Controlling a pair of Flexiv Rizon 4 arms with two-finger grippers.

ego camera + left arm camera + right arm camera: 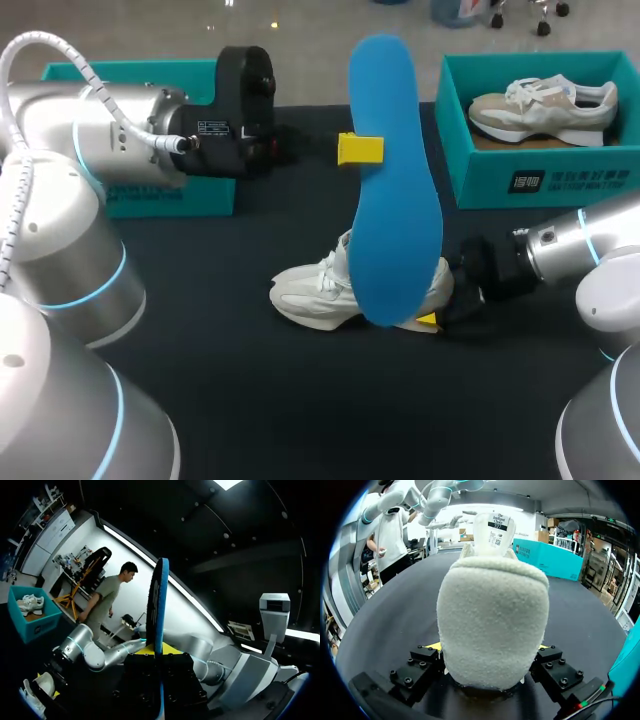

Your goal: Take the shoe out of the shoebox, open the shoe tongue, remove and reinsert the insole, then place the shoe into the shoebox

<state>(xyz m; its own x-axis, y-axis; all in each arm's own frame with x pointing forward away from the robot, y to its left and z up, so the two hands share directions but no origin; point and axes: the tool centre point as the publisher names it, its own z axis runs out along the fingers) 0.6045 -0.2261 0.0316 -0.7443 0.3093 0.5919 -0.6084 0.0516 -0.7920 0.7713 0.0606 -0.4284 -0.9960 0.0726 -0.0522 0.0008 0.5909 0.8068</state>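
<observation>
A blue insole (395, 190) hangs upright above the table with my left gripper (360, 148) shut on its edge. In the left wrist view the insole (159, 610) shows edge-on between the dark fingers of the left gripper (159, 652). Under it a white shoe (315, 295) stands on the black table, toe toward my left. My right gripper (435, 298) is at its heel. In the right wrist view the fleecy heel (492, 620) fills the right gripper (490, 652), a finger pressing on each side, and the tongue (494, 532) stands up.
A teal shoebox (560, 180) at the back right holds a second shoe (545, 108). Another teal box (170, 200) sits at the back left behind my left arm. The near part of the table is bare black cloth (330, 410).
</observation>
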